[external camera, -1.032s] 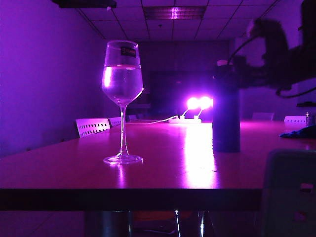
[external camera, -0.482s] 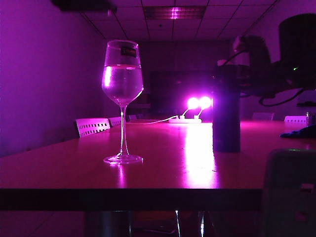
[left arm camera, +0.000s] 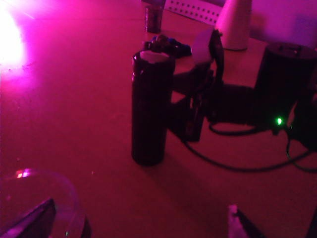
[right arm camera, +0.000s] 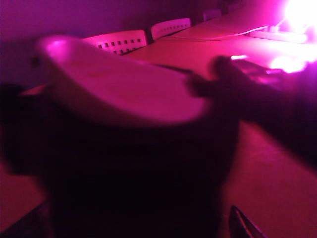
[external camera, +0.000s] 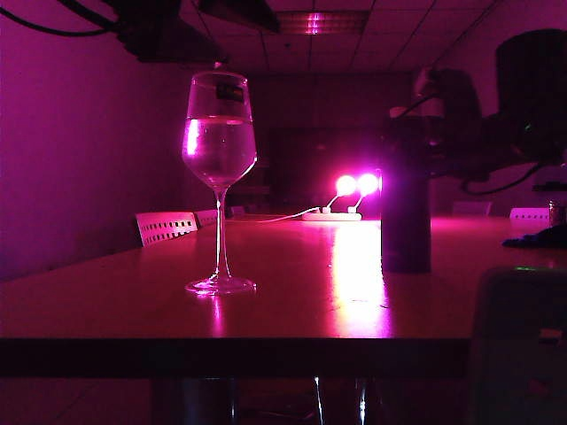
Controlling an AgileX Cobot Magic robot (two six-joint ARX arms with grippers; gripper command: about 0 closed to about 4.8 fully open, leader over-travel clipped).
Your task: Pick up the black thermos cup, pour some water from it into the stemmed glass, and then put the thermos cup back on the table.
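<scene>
The desk (external camera: 292, 305) is carrying the black thermos cup (external camera: 406, 199) right of centre in the exterior view, with the right hand (external camera: 423, 146) sitting spread wide around its top, not yet gripping. The stemmed glass (external camera: 219, 177) is standing left of centre, its small dark label unreadable. The left hand (external camera: 199, 22) is hovering open at the upper left, above the glass.

Dark bulky arm (left arm camera: 277, 84), black cables, green light
</scene>
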